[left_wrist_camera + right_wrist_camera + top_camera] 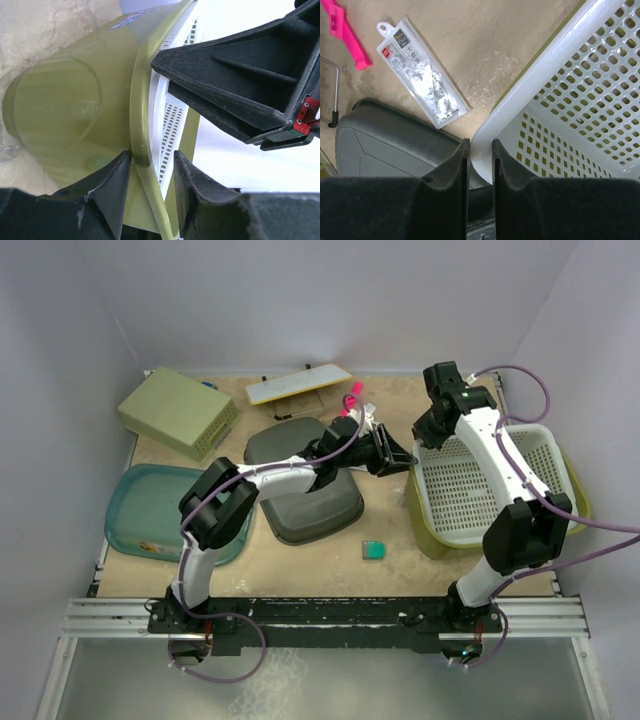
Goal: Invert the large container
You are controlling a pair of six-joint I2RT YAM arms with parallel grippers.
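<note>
Top view: the container (428,536) sits upright at the right of the counter (400,575), with a white basket (470,490) nested inside. The left tool (407,462) is at its left rim, the right tool (425,439) at the basket's far left corner.
Left wrist: jaws straddle the olive rim and basket wall; clamping cannot be confirmed.
Right wrist: jaws pinch the basket's rim.

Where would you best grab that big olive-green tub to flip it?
Its rolled top rim, from the left arm's side, one finger outside and one inside. The large container is smooth-walled and too wide for a claw, but the thin lip fits, as the left claw straddling it shows. The nested white basket leaves little room inside.
</note>
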